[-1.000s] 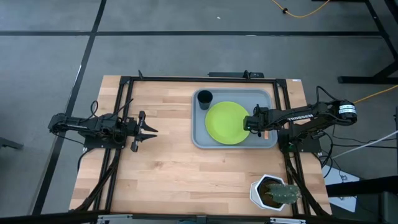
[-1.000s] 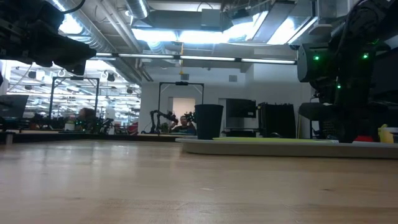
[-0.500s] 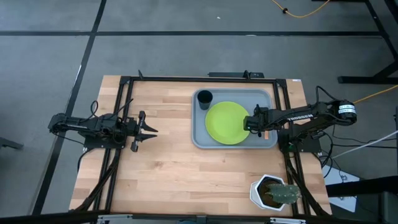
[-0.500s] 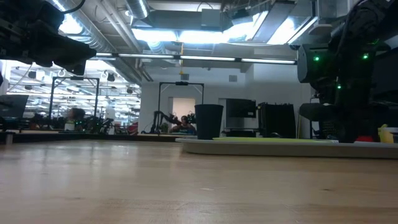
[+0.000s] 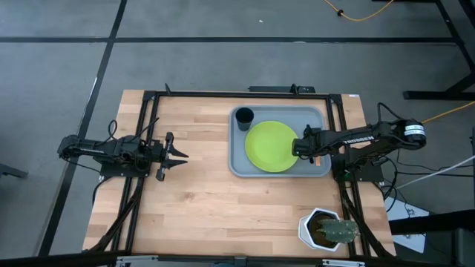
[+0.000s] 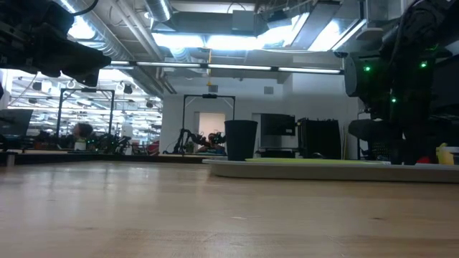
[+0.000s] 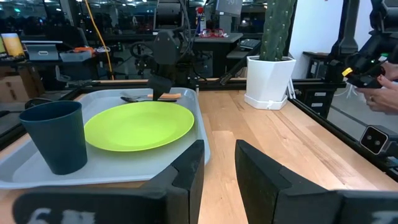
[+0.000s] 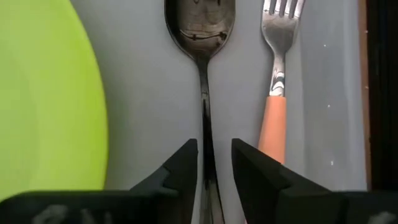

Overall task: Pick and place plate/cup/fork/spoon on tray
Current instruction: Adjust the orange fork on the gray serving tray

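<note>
The spoon lies on the tray between plate and fork; the right end effector straddles its handle, slightly parted; the left end effector waits open above the worktop.

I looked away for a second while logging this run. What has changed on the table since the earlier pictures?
Nothing has visibly moved. The right gripper stays low over the tray, its fingers either side of the spoon handle, the fork beside it. The plate and cup sit on the tray as before. The left gripper waits open over the table's left side.
</note>
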Controlling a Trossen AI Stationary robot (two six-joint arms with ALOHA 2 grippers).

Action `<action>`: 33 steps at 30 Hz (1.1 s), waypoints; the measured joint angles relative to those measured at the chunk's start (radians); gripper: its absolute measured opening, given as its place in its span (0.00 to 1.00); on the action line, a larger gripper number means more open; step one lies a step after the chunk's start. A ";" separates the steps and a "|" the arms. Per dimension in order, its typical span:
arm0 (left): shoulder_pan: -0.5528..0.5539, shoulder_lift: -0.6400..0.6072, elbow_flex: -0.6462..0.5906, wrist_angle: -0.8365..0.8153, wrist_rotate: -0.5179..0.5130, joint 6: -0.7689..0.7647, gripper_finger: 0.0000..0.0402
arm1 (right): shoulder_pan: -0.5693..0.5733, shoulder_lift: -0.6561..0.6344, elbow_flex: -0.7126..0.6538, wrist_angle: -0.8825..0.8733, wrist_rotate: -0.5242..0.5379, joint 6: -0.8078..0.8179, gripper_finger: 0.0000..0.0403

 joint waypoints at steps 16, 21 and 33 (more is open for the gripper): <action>0.000 0.000 0.000 0.000 0.000 0.000 0.21 | 0.000 -0.126 0.000 -0.039 0.004 0.000 0.26; 0.000 0.000 0.000 0.000 0.000 0.000 0.21 | 0.000 -0.189 0.000 -0.106 0.036 0.002 0.26; 0.000 0.000 0.000 0.000 0.000 0.000 0.21 | 0.000 -0.170 0.001 -0.133 -0.073 0.048 0.26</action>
